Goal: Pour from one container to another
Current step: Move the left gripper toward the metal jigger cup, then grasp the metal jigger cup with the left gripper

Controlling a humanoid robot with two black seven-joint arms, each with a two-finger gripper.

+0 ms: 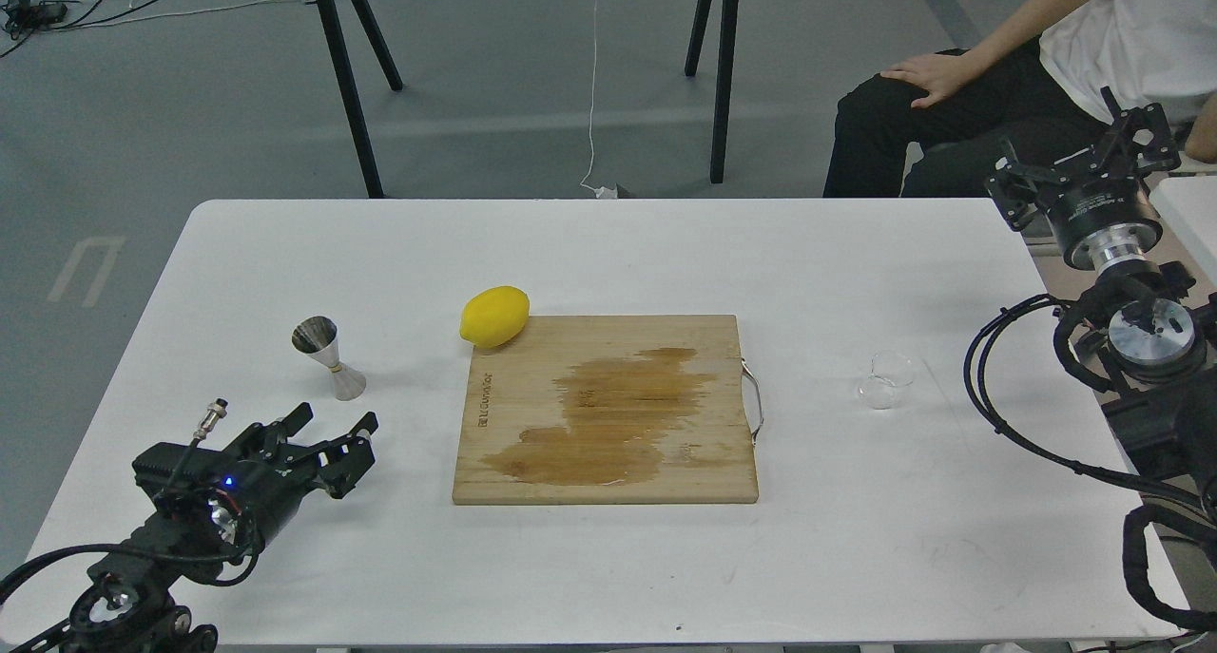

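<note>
A small clear glass cup [885,379] stands on the white table [608,567], right of the cutting board. The shiny steel hourglass jigger [328,357] stands upright on the table's left side. My left gripper [335,432] hovers low over the table just below the jigger, fingers spread, open and holding nothing. My right gripper [1079,154] is raised beyond the table's right edge, far above and right of the glass cup, its fingers apart and empty.
A wooden cutting board [606,411] with a dark wet stain and a metal handle lies mid-table. A yellow lemon [494,316] rests at its top-left corner. A seated person [1008,73] is behind the table at the right. Black cables [1008,415] loop at the right edge.
</note>
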